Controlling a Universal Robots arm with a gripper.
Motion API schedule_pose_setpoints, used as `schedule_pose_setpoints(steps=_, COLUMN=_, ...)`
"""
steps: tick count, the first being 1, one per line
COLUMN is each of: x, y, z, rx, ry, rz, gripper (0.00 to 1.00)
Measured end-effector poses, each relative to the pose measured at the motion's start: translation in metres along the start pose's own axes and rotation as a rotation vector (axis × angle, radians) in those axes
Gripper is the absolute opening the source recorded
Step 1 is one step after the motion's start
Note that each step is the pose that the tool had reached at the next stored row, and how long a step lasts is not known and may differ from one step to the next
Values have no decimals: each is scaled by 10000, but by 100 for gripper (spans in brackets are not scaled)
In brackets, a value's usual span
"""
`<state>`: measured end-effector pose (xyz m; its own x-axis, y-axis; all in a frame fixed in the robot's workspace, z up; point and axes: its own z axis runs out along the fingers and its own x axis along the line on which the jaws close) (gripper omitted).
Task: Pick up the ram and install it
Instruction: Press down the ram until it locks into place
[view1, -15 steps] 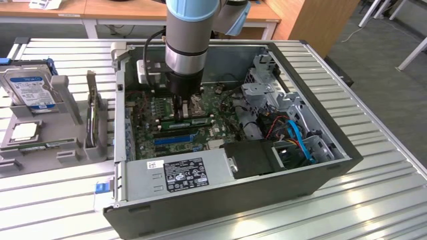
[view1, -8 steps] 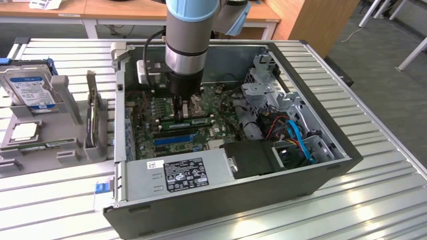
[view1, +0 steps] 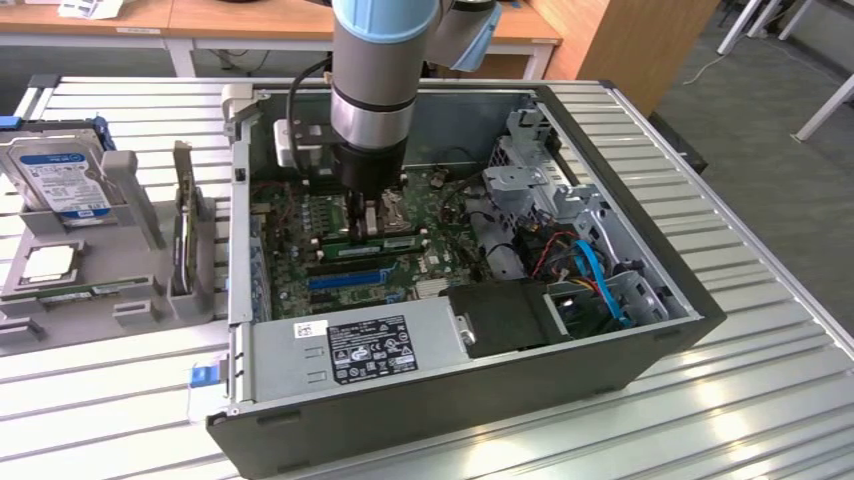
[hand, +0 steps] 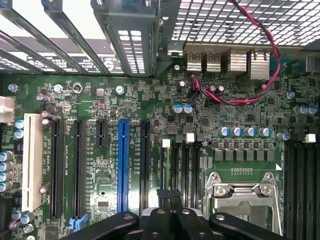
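My gripper (view1: 367, 222) hangs inside the open computer case (view1: 641, 330), low over the green motherboard (view1: 441, 265). In the wrist view its black fingertips (hand: 163, 193) are pressed together with nothing visible between them, just above the long black memory slots (hand: 185, 165) beside the processor socket (hand: 242, 190). A thin green stick with pale labels, which looks like the ram (view1: 91, 291), stands in a memory slot on the motherboard, right by the gripper.
A hard drive (view1: 60, 180) and an upright dark card (view1: 187, 235) stand in the fixture. In the case are a power supply (view1: 367, 345), a drive cage (view1: 534, 190) and blue cables (view1: 594, 270). A blue slot (hand: 123, 160) and red-black wires (hand: 270, 60) lie near the gripper.
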<state>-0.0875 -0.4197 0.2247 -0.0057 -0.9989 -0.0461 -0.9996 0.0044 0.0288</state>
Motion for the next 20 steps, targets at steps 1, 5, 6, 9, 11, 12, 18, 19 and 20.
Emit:
schedule_pose_setpoints(steps=1, x=1, y=2, z=-18, rx=-8, ry=10, rz=0, gripper=10)
schedule_pose_setpoints(steps=5, x=-2, y=4, z=-82, rx=-9, ry=12, rz=2, gripper=10)
schedule_pose_setpoints(steps=6, x=-3, y=5, z=-99, rx=-9, ry=11, rz=2, gripper=10)
schedule_pose_setpoints(steps=9, x=-5, y=7, z=-156, rx=-9, ry=13, rz=2, gripper=10)
schedule_pose_setpoints(steps=11, x=-7, y=8, z=-192, rx=-9, ry=12, rz=2, gripper=10)
schedule_pose_setpoints(steps=12, x=-8, y=8, z=-210, rx=-9, ry=12, rz=2, gripper=10)
schedule_pose_setpoints(steps=18, x=-13, y=11, z=-324, rx=-9, ry=12, rz=2, gripper=10)
schedule_pose_setpoints(steps=19, x=-14, y=12, z=-344, rx=-9, ry=12, rz=2, gripper=10)
schedule_pose_setpoints(steps=20, x=-15, y=13, z=-363, rx=-9, ry=12, rz=2, gripper=10)
